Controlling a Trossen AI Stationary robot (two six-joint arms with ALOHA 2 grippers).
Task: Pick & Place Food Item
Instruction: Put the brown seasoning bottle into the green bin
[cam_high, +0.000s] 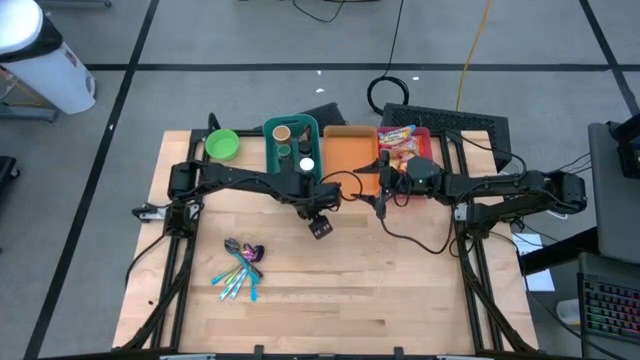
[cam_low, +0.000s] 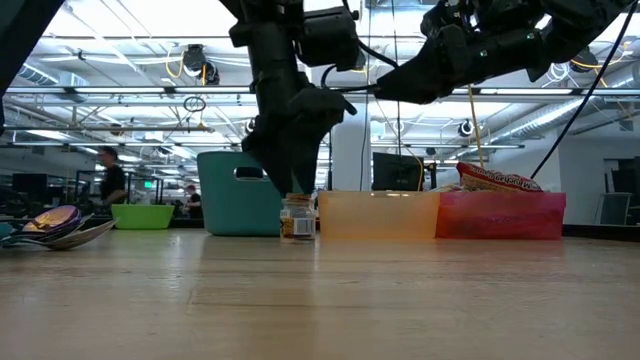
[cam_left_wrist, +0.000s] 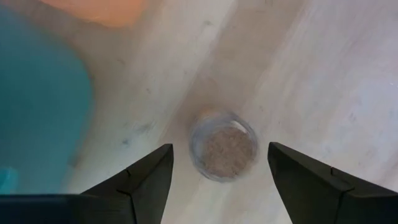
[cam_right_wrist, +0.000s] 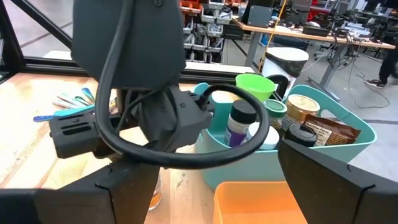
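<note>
While the left gripper (cam_left_wrist: 221, 168) hangs straight over a small glass jar (cam_left_wrist: 223, 145), its fingers (cam_left_wrist: 146, 177) stand apart on either side of the jar without touching it. That jar (cam_low: 297, 218) stands upright on the wooden table (cam_high: 400, 290), just beside the front edge of the teal bin (cam_high: 290, 143) and near the orange tray (cam_high: 349, 150). Bare wood spreads wide toward the table's near edge. Raised over the orange tray, the right gripper (cam_high: 383, 186) is spread wide and empty.
</note>
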